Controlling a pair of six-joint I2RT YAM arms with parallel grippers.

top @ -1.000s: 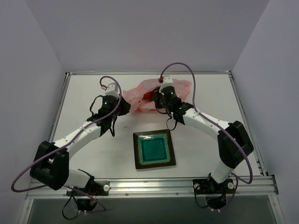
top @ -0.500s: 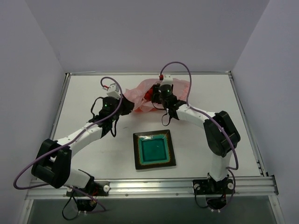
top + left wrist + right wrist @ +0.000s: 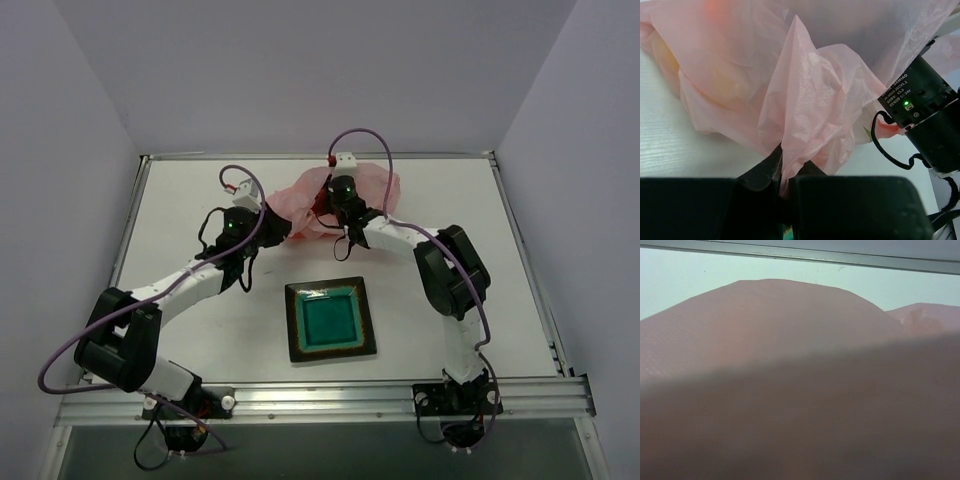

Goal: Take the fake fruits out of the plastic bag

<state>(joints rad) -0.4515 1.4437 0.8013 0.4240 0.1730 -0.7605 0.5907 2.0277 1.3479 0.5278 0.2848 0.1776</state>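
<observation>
Left gripper (image 3: 785, 175) is clamped tight on a fold of the bag (image 3: 805, 100) at the bag's left near edge, with film pinched between its 2 fingers. Right gripper (image 3: 338, 195) is pushed into the bag from the near right. Its wrist view is mostly pink film and shows no fingers, so we cannot tell how wide it is or whether it holds anything.

The bag sits far centre on the table (image 3: 170, 200). The fruits (image 3: 715, 7) are inside it. We see only an orange glow and a pale yellow patch through the film, plus a bit of red by the right wrist in the top view. We judge 0 fruits are out yet.

Risks:
- The right arm works blind, so it may grab film together with a fruit, or just film.
- The film is thin, so a hard pull against the left pinch could tear it or slip it free.
- If the bag lifts with the right arm, glossy round fruits may spill and roll on the smooth top.
- The right arm's cable loop (image 3: 890, 145) hangs close to the left gripper and could snag.

The table is white and matte, with faint grain. A metal rail (image 3: 320, 398) runs along the near edge. A teal dish (image 3: 330, 320) lies near centre, well apart from the bag. Plain pale walls (image 3: 300, 70) close in 3 sides.
</observation>
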